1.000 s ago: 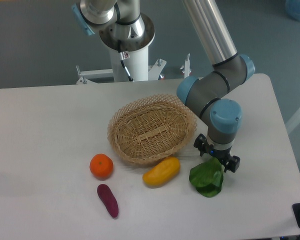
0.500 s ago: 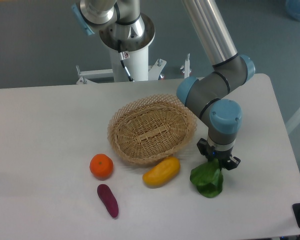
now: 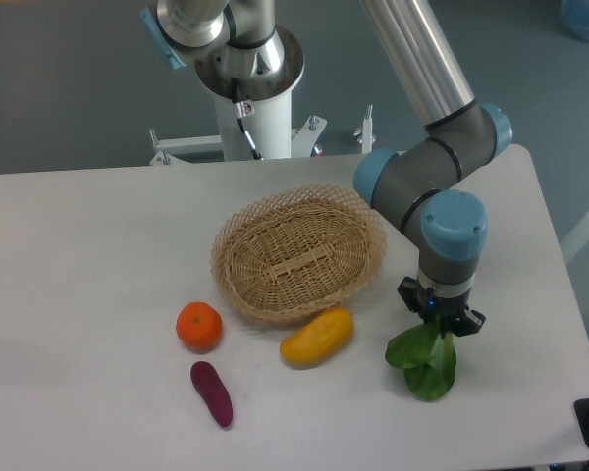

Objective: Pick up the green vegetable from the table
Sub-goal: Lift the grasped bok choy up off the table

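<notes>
Bok choy with dark green floppy leaves (image 3: pixel 427 360) lies low at the right of the large flat white tabletop (image 3: pixel 88 245), its upper end pinched between the narrowly closed fingers of the black two-finger gripper (image 3: pixel 441 317); whether the leaves touch the surface cannot be told. Just to its left lies a yellow oblong fruit (image 3: pixel 317 337), beside a round woven wicker basket (image 3: pixel 299 252). Farther left sit a round orange fruit (image 3: pixel 198 326) and a purple oblong vegetable (image 3: pixel 212 393).
</notes>
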Controlling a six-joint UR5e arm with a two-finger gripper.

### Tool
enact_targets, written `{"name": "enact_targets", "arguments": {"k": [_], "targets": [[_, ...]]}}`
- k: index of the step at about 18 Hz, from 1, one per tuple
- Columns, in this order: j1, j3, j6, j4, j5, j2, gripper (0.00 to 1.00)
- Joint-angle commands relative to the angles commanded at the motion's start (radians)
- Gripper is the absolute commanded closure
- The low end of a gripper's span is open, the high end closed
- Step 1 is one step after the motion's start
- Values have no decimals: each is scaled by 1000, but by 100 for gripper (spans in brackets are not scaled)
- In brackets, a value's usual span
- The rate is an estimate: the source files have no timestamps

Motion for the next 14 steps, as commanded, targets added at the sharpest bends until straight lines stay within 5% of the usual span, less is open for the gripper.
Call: {"name": "enact_targets", "arguments": {"k": [8, 14], "targets": [[9, 143, 12, -209, -3, 2, 78], [37, 265, 14, -284, -55, -20, 77]]}}
